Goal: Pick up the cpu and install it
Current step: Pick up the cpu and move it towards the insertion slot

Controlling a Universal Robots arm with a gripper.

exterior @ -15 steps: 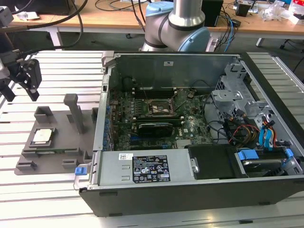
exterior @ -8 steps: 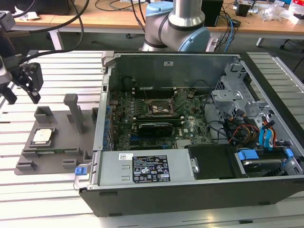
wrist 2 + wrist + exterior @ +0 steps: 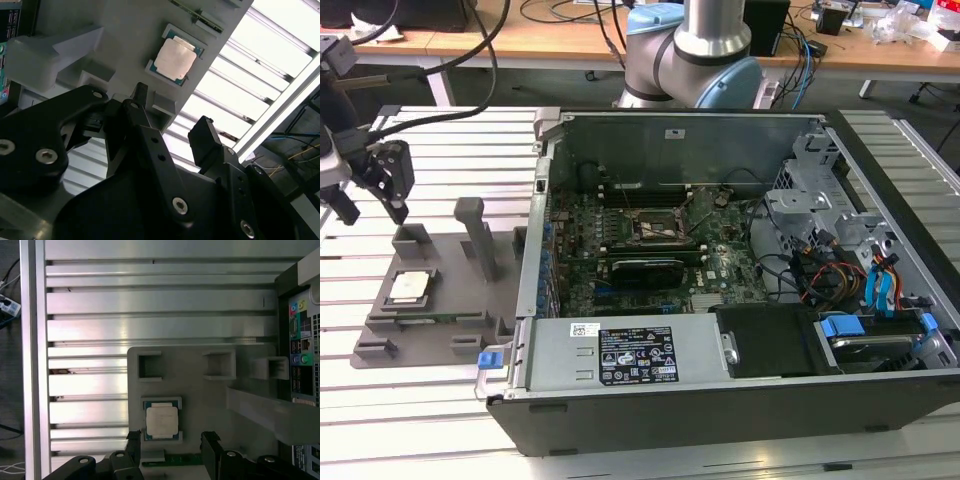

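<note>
Hovering my released tool point(image 3: 172, 446), fingers point(image 3: 212, 447) spread and empty, above the cpu point(image 3: 161, 421), I judge squaring them to its edges matters most for grasping cleanly.

Robotics lab: in the exterior view an open desktop computer point(image 3: 720, 260) lies mid-frame on a slotted aluminium workbench point(image 3: 450, 130). The blue-jointed base of a robot arm point(image 3: 695, 55) stands behind it at top centre. Wooden desks point(image 3: 550, 45) strung with loose cables point(image 3: 805, 60) line the top edge, and a grey plastic jig point(image 3: 440, 300) sits lower left.
</note>
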